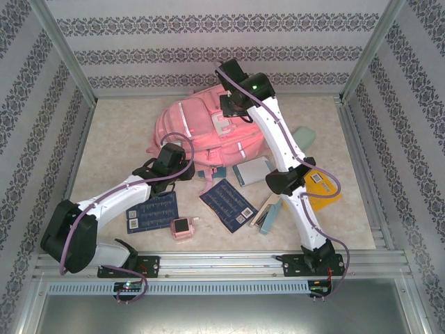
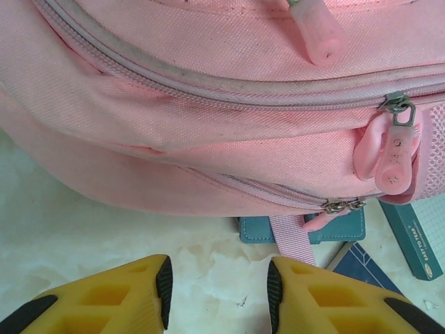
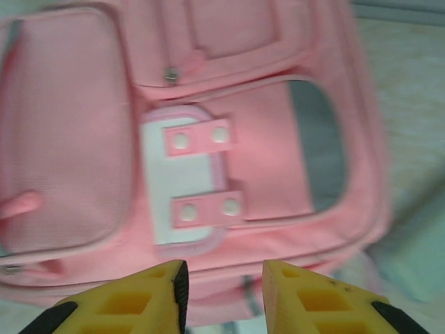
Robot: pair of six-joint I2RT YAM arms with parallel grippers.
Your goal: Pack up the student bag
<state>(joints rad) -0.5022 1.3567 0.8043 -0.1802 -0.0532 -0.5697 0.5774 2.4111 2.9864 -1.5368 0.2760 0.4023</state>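
Observation:
The student bag [image 1: 198,129] is a large pink backpack lying flat at the middle back of the table. In the left wrist view its near side [image 2: 208,132] runs across the top, with closed zippers and a pink zipper pull [image 2: 393,153] at the right. My left gripper [image 2: 219,292] is open just short of that side, with bare table between its fingers. It sits at the bag's near left edge [image 1: 186,165]. My right gripper [image 3: 224,292] is open above the bag's front, near the white pocket patch [image 3: 182,177]. It hangs over the bag's right part [image 1: 226,111].
Two dark blue books [image 1: 153,212] [image 1: 228,203], a small pink square gadget [image 1: 183,227], a teal notebook [image 1: 252,170], a pale case [image 1: 268,216] and a yellow item [image 1: 321,191] lie in front of the bag. Another teal notebook [image 2: 302,229] pokes out from under the bag.

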